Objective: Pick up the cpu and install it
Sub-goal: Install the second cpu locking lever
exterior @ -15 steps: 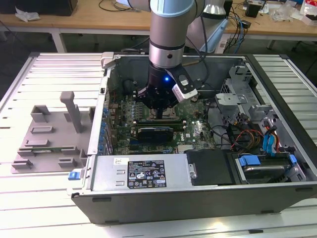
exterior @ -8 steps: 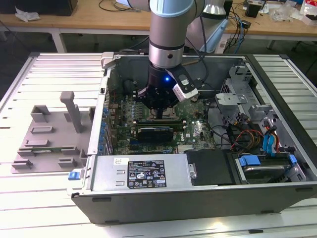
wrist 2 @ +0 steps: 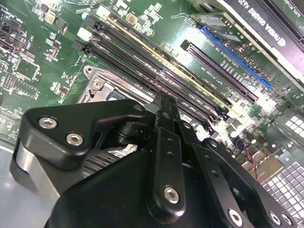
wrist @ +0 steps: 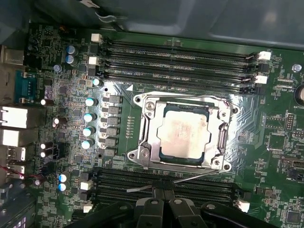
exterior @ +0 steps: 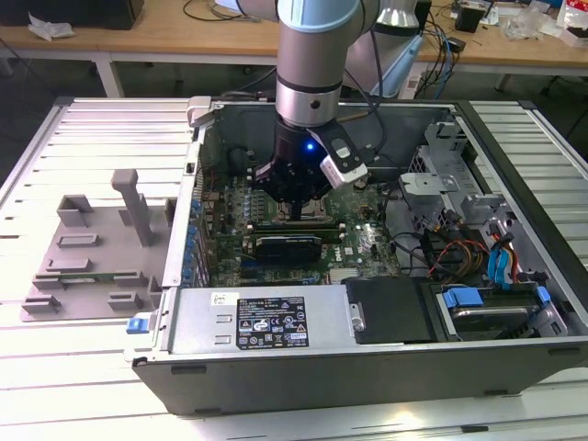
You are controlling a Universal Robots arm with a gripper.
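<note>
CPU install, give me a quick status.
Pincer low inside the open computer case, over the motherboard. Small square silvery-topped CPU sits inside the metal socket frame. Nothing between them.

Slatted white table (exterior: 83, 129), open computer case (exterior: 367, 367), grey plastic tray (exterior: 92, 257)

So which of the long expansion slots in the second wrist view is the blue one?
The blue slot is the one beside the black graphics card. The other long slots on the motherboard are black and run closer to the cpu socket.
</note>
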